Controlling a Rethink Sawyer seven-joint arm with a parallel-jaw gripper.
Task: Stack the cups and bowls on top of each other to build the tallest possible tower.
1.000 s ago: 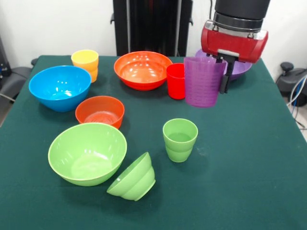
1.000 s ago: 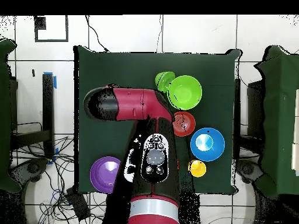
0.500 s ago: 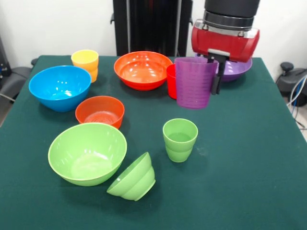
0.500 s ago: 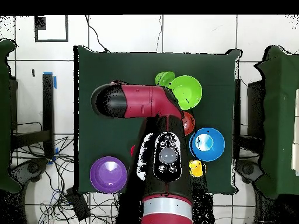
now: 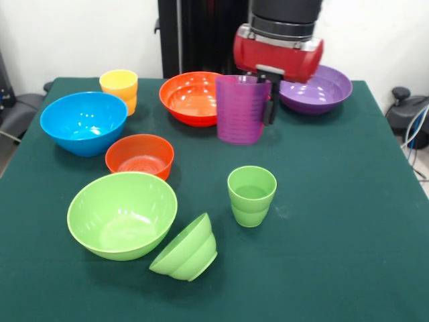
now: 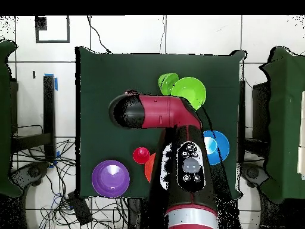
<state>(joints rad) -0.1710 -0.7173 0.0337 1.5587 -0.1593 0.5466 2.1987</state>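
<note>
Nearest, small light-green bowl (image 5: 186, 249) tipped on the surface (image 5: 348, 221), beside large light-green bowl (image 5: 122, 213). Light-green cup (image 5: 251, 195) upright, alone. Behind it, purple cup (image 5: 240, 109) lifted clear, clamped in end effector (image 5: 267, 100); carried from beside purple bowl (image 5: 315, 88) toward large orange bowl (image 5: 198, 97) over the last second. Red cup (image 6: 141, 155) uncovered overhead. No tower yet; likely heading to a base cup.

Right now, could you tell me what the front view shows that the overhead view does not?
Only the front view shows the gripper holding the purple cup, plus the green cup, yellow cup and small orange-red bowl. Only the overhead view shows the red cup. Both show the purple bowl, blue bowl and large green bowl.
</note>
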